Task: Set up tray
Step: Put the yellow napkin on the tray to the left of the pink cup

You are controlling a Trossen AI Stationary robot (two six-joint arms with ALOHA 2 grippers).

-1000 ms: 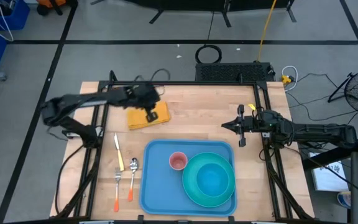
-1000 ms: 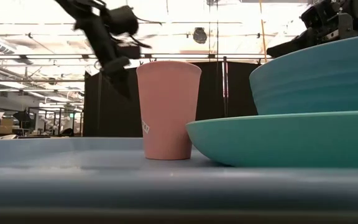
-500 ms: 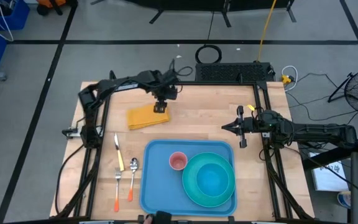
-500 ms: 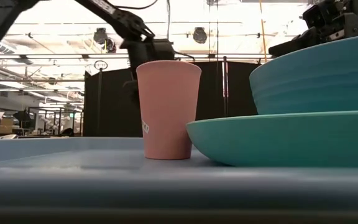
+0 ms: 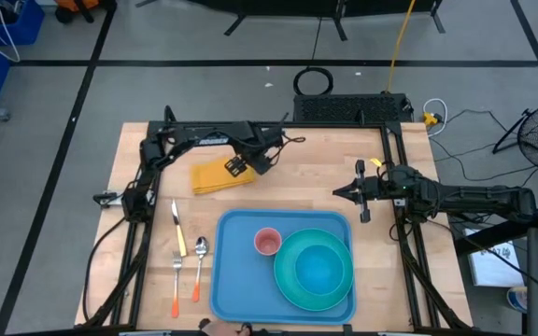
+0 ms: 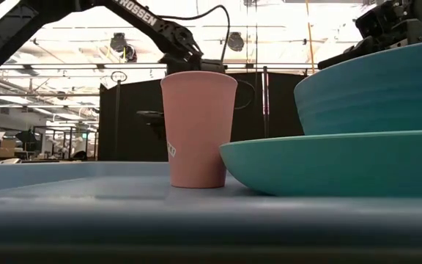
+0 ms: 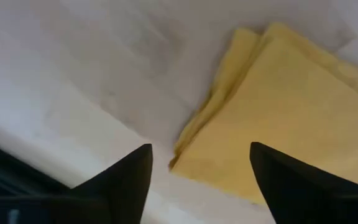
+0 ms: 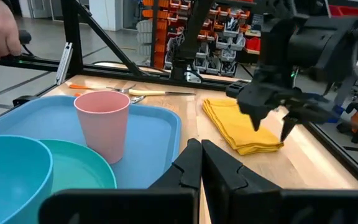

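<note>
Hovering just behind the tray (image 5: 236, 271), your left gripper (image 5: 236, 166) spreads empty fingers (image 7: 120, 180) over the yellow napkin (image 5: 220, 175)'s edge, nearer than the shut right gripper (image 5: 362, 191).

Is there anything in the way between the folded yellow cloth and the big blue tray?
Nothing visible blocks it. The folded yellow cloth lies on bare wooden table, and only bare wood separates it from the light-blue plastic tray. The open left gripper hangs over the cloth's corner. The shut right gripper waits to the side.

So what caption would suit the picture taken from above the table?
Left gripper open over a folded yellow cloth; light-blue tray holds pink cup, teal plate and bowl.
</note>
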